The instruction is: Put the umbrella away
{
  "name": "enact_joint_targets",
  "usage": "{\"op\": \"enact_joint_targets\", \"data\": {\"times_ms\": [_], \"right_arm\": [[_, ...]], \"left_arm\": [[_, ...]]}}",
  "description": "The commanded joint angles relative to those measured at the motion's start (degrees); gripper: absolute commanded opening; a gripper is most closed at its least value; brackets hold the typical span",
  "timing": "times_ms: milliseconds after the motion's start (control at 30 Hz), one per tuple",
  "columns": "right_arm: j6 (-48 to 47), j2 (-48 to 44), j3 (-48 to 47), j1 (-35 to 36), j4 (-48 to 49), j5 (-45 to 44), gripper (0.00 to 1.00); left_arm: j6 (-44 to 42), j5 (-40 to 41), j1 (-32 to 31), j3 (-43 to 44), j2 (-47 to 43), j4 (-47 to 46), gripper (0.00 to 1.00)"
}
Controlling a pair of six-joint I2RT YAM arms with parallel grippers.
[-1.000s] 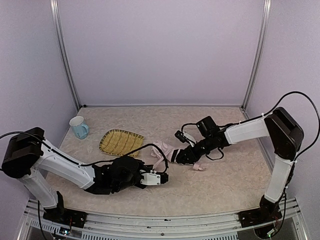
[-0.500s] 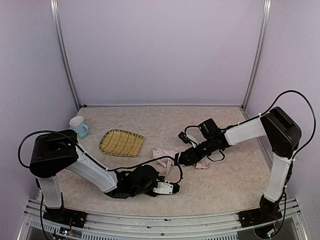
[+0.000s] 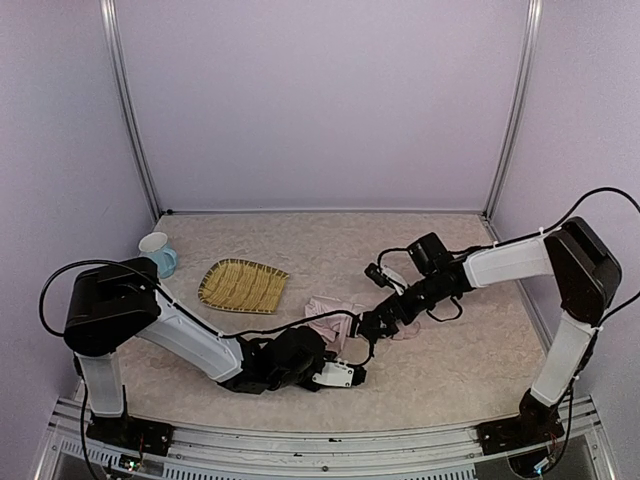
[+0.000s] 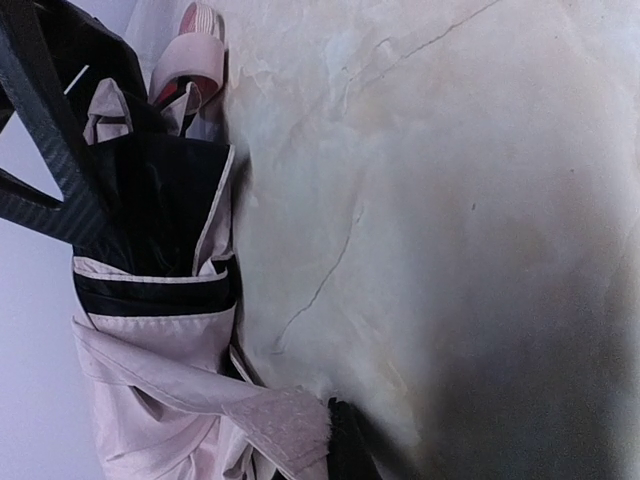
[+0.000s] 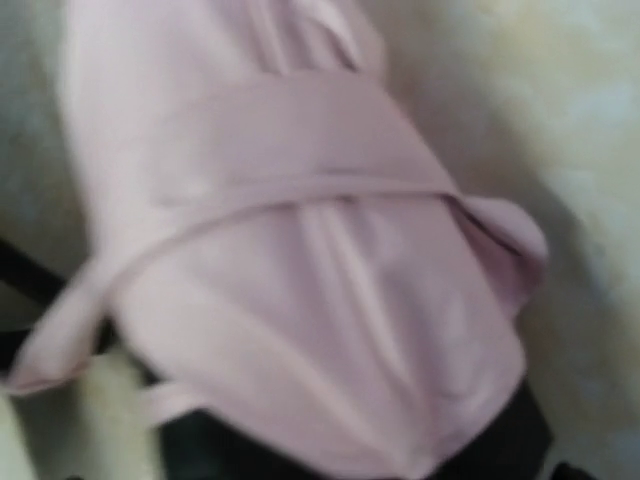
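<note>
Lying collapsed near the middle of the beige mottled bench (image 3: pixel 470 370), a little toward its near edge, the folding umbrella of pale pink fabric with black lining (image 3: pixel 333 312) sits between the two grippers. The left gripper (image 3: pixel 345 376) is low by the near edge, just in front of the umbrella. Its jaws are closed tight, but whether they pinch anything cannot be told. The right gripper (image 3: pixel 373 323) is over the umbrella's middle. Its wrist view is blurred and filled with pink fabric wrapped by a band, and its jaws are wide open. A woven yellow bamboo tray (image 3: pixel 243 285) lies left of the umbrella, and a pale blue mug (image 3: pixel 157 254) stands by the left edge.
</note>
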State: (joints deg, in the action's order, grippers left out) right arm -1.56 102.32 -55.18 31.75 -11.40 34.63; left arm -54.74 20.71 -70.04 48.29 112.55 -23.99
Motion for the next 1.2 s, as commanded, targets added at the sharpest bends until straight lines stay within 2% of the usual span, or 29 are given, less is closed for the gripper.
{"op": "enact_joint_targets", "data": {"times_ms": [0, 267, 500, 567, 700, 800, 867, 933, 1000, 1067, 1100, 1167], "right_arm": [[-2.90, -4.37, -0.43, 0.29, -0.61, 2.95, 1.00], [4.01, 0.41, -3.10, 3.87, 10.86, 2.72, 1.00], [5.51, 6.26, -3.33, 6.05, 14.29, -5.99, 1.00], [4.29, 7.28, -2.30, 6.09, 13.77, -7.42, 0.98], [3.12, 9.74, -1.16, 6.04, 13.03, -8.95, 0.87], [3.06, 11.61, -1.09, 6.05, 12.88, -9.11, 0.78], [2.91, 11.98, -0.83, 6.04, 12.95, -9.85, 0.76], [2.58, 11.51, -0.29, 6.05, 13.61, -10.36, 0.76], [2.23, 11.08, 0.02, 6.05, 14.22, -10.34, 0.76], [2.19, 11.06, 0.15, 6.05, 14.64, -9.33, 0.76], [2.22, 11.20, 0.10, 6.05, 14.86, -8.86, 0.76], [2.59, 11.47, 0.11, 6.05, 15.34, -7.80, 0.76]], "left_arm": [[0.12, -4.37, 0.09, -1.85, 4.42, 12.84, 0.00], [0.51, -3.84, 0.01, -1.65, 4.78, 13.12, 0.00], [0.38, -3.71, -0.09, -1.70, 4.74, 13.09, 0.00], [0.58, -3.47, -0.10, -2.00, 4.63, 12.94, 0.00], [2.36, -1.22, -0.15, -2.55, 3.94, 11.51, 0.01], [5.16, 5.99, 0.01, -4.44, 1.67, 4.31, 0.20], [9.12, 8.07, 0.58, -6.43, -2.46, -2.43, 0.31], [15.34, 3.66, 1.81, -7.46, -8.42, -2.69, 0.42], [20.45, -4.06, 2.90, -8.27, -14.72, -0.16, 0.48], [24.00, -15.41, 3.89, -9.35, -20.76, 3.11, 0.50], [26.60, -21.10, 4.85, -10.02, -23.56, 3.97, 0.55], [32.50, -33.54, 9.48, -11.27, -27.54, 4.66, 0.57]]}}
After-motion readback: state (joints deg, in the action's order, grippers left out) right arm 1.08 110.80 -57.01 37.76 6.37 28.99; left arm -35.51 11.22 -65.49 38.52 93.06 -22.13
